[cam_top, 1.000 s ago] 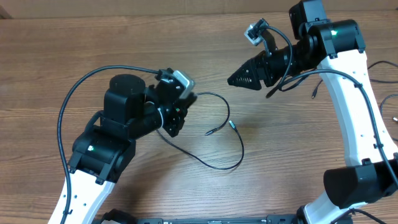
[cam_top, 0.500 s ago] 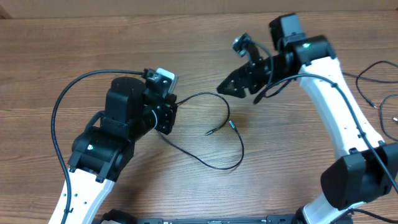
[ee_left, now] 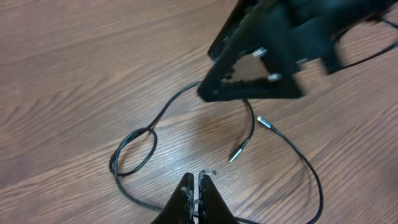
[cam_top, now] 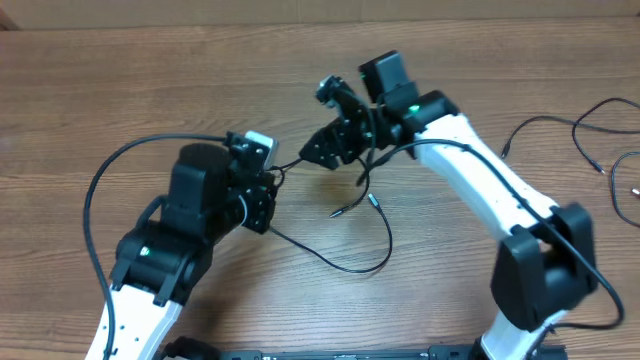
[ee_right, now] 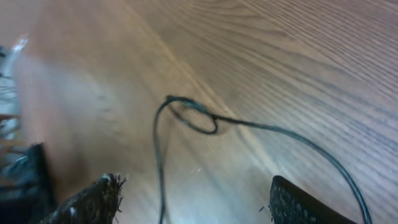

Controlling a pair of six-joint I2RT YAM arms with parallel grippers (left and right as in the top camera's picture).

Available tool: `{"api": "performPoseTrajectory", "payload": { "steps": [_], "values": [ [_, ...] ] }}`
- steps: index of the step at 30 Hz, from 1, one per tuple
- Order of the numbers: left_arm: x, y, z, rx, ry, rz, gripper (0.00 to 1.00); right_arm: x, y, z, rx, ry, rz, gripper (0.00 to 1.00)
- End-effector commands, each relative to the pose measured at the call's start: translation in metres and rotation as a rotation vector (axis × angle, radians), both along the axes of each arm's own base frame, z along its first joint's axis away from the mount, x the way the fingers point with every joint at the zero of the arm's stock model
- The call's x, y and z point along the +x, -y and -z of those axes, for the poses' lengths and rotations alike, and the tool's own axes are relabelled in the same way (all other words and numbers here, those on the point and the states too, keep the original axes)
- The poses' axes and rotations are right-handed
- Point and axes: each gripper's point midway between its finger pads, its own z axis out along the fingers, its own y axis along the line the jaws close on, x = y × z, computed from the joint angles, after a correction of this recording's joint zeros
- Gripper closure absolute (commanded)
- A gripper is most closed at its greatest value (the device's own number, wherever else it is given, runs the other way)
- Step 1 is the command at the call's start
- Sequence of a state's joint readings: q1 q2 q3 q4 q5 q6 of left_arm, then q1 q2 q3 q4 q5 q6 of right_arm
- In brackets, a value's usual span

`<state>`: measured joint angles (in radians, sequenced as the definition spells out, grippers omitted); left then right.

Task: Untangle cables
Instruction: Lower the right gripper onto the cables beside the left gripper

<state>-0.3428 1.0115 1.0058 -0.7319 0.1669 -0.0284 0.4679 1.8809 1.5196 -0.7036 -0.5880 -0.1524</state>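
Left tool point(ee_left: 197, 186) pinches the looped cable point(cam_top: 390, 245) (right tool point(ee_right: 194, 185) gapes nearby).

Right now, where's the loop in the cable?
Left wrist view: the cable loop sits left of centre, left of the two plug ends. Right wrist view: mid-frame, just ahead of the open right tool.

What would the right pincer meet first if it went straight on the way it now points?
Probably the small loop of the cable, lying on the table straight ahead of the open right pincer; depth is unclear, so it could pass just above.
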Motion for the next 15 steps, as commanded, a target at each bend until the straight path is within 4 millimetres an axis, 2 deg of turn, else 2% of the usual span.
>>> {"api": "performPoseTrajectory", "payload": {
  "steps": [1, 4, 6, 8, 15],
  "values": [
    [-0.009, -0.019, 0.002, -0.017, 0.002, -0.074, 0.95, 0.005, -0.002, 0.039, -0.067, -0.047, 0.054, 0.25],
    [-0.022, -0.033, 0.008, -0.048, -0.018, -0.139, 0.95, 0.006, -0.015, 0.060, -0.072, -0.067, 0.043, 0.28],
    [-0.028, -0.037, 0.010, -0.063, -0.031, -0.165, 0.95, 0.006, -0.022, 0.075, -0.076, -0.079, 0.034, 0.35],
    [-0.034, -0.038, 0.009, -0.076, -0.038, -0.171, 0.94, 0.004, -0.030, 0.088, -0.079, -0.087, 0.018, 0.37],
    [-0.037, -0.036, 0.009, -0.099, -0.051, -0.179, 0.94, -0.015, -0.057, 0.107, -0.063, -0.107, -0.055, 0.35]
  ]
}}
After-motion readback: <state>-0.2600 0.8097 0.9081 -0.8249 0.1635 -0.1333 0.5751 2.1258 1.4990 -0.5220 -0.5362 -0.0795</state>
